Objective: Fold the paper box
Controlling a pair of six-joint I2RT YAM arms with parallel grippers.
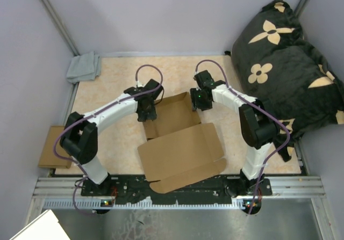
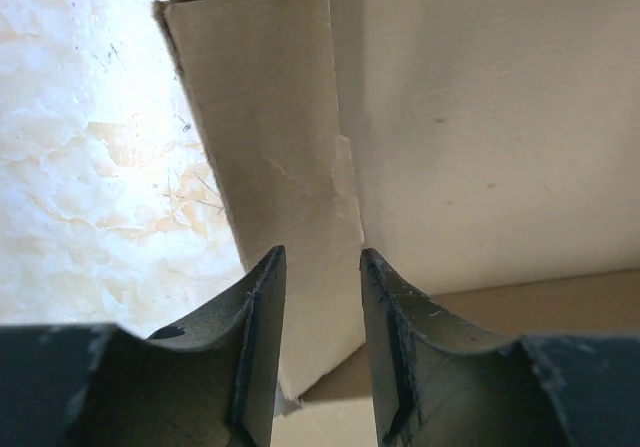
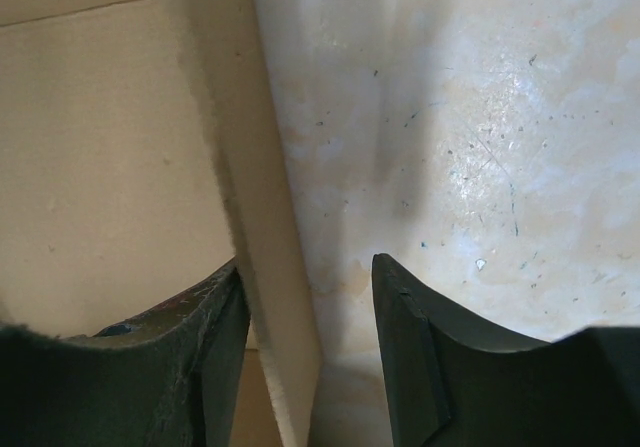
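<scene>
Marbled tabletop (image 1: 107, 79), paper box (image 1: 180, 146) open mid-table btwn arms; left gripper (image 2: 322, 252) straddles one side flap (image 2: 270, 147), can't tell if gripping; right gripper (image 3: 306, 263) parted, opposite flap touching one finger; uneven lift could skew creases.

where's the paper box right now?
Top view: the paper box lies centre of the table, between the two arms; its far flaps sit at the left gripper and right gripper, its near flap reaches between the arm bases.
</scene>
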